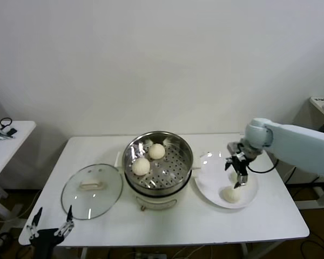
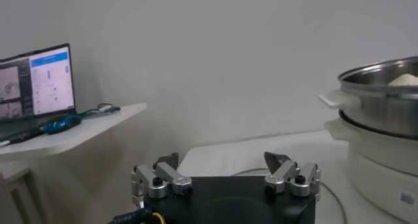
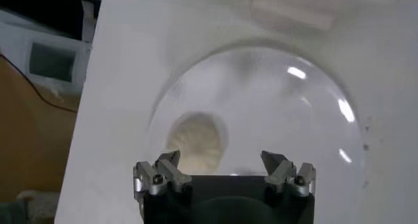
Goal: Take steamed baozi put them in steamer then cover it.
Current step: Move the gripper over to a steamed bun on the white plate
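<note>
No readable writing anywhere; the only label we spot is a small one on the steamer's base, too tiny to make out. The steamer point(image 1: 157, 164) sits mid-bench, a round shiny steel pot with a perforated tray on a cream-white base. Two baozi point(image 1: 141, 166) rest on the tray, smooth, domed, cream-white, one nearer the front edge and the other point(image 1: 157, 151) behind it.

The cover point(image 1: 92, 190) lies flat on the bench toward the left edge, just beside the steamer. It's clear glass with a metal rim, and its cream bar handle runs roughly parallel to the front edge.

Toward the right edge there's a flat white plate point(image 1: 210, 183) with two more baozi point(image 1: 230, 195), one on its front part and one behind it. Our right pincer point(image 1: 238, 174) hangs over the plate just above the rear bun, fingers apart and holding nothing.

The left pincer point(image 1: 49, 224) is parked at the front left corner, just off the bench, fingers spread too.
</note>
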{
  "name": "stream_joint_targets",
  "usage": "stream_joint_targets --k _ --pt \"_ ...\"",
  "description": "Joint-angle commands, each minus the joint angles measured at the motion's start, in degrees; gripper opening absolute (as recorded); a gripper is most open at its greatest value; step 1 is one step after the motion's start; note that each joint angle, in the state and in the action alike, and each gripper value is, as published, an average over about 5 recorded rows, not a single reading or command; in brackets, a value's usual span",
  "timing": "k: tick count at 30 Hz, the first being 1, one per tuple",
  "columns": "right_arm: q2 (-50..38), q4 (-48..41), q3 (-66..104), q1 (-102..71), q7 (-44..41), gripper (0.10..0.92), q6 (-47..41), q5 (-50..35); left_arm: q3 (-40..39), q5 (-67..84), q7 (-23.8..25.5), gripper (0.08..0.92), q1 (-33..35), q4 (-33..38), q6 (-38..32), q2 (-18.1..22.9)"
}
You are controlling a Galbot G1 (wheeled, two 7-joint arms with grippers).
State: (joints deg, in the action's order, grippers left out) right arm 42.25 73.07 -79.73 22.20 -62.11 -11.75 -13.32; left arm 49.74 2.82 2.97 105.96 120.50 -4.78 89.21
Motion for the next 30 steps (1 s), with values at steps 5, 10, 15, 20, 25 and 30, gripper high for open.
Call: stream_joint_targets --k 5,10,15,20,25,30 --pt "-0.72 -1.75 3.09 -7.99 -0.21 0.823 0.42 4.84 0.01 -1.18 -0.39 0.823 -0.15 -1.27 -0.27 0.19" --pt "1.18 -3.85 3.64 -8.56 -0.23 0.823 0.77 4.99 -0.1 -1.04 -0.38 0.823 -0.41 -1.72 -0.18 0.26" --pt "2.55 -4.81 3.98 -9.42 -0.23 0.823 0.88 5.01 -0.09 -1.02 -0.4 0.823 -0.44 -2.2 -0.24 0.26" --pt "3.41 -5.57 4.44 -9.32 -0.31 0.817 1.01 4.94 -0.08 -1.0 -0.41 0.823 -0.45 -2.3 -0.28 0.18" --pt "3.61 -6.13 4.11 -7.99 -0.67 0.771 1.4 4.77 -0.18 -1.01 -0.42 0.823 -0.35 -2.19 -0.33 0.23" --pt "3.59 -6.32 3.61 -7.4 -0.94 0.733 1.72 4.84 -0.15 -0.73 -0.44 0.823 -0.23 -2.32 -0.42 0.19"
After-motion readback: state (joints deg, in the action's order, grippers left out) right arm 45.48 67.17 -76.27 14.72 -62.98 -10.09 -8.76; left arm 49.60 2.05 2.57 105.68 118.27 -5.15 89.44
